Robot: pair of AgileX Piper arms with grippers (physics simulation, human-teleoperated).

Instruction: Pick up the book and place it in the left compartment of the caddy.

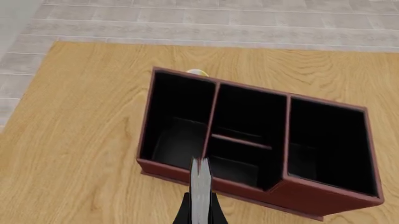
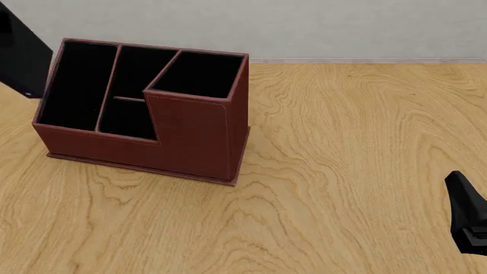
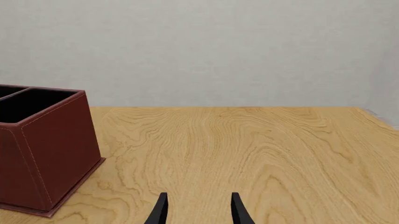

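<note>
The left gripper clamps the book edge-on above the caddy, over its left compartment. The right gripper rests open. Wooden table, grey wall.

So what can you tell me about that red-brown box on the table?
The caddy is a reddish-brown, leather-look desk organiser with pale stitched edges and a black interior. It has four compartments: a long narrow left compartment, two short slots in the middle, and a taller square one on the right. It stands upright on the wooden table, and all visible compartments look empty.
</note>
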